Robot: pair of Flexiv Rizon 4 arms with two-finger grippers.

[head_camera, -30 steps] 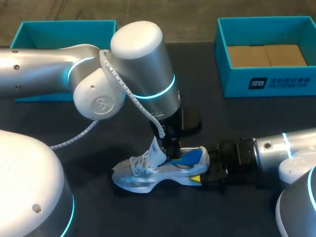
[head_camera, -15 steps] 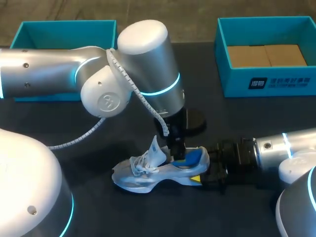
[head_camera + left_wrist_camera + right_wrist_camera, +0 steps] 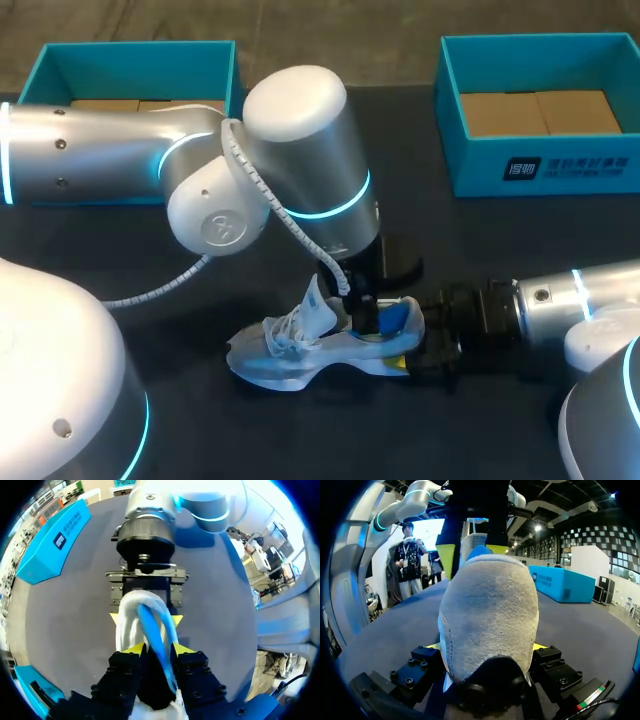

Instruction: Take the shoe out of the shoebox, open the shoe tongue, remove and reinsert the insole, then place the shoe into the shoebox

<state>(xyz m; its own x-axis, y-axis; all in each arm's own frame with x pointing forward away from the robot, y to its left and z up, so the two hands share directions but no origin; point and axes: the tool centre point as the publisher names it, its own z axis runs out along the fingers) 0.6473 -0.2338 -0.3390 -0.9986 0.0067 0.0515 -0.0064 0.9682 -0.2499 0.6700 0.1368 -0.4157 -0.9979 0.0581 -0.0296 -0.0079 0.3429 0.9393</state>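
The shoe (image 3: 300,350) sits on its sole on the table (image 3: 520,260), outside both boxes, toe toward my left and heel toward my right. The right gripper (image 3: 425,352) is clenched on the heel from 2 sides. The left gripper (image 3: 157,649) points down into the shoe's mouth, just behind the raised tongue (image 3: 318,302). The blue insole (image 3: 152,630) runs edge-on between its 2 yellow tips and looks pinched there, partly inside the shoe and partly standing out at the heel.

The shoe should be light, with a soft upper that gives under pressure and a firmer sole and heel cup, so the heel is the sound place to hold it. The insole looks thin and floppy. Pushed from 1 end it would likely buckle or fold, so a hold near its heel end, feeding it in toe first, seems best. The loose laces (image 3: 285,330) could snag.

The table is dark and matte, and probably grips enough that the shoe will not skate. The 2 teal shoeboxes, the left shoebox (image 3: 60,60) and the right shoebox (image 3: 480,170), stand at the far edge, well apart from the shoe, each with a cardboard (image 3: 540,110) floor. The left arm's bulky wrist hangs right over the shoe, so space above its mouth is tight
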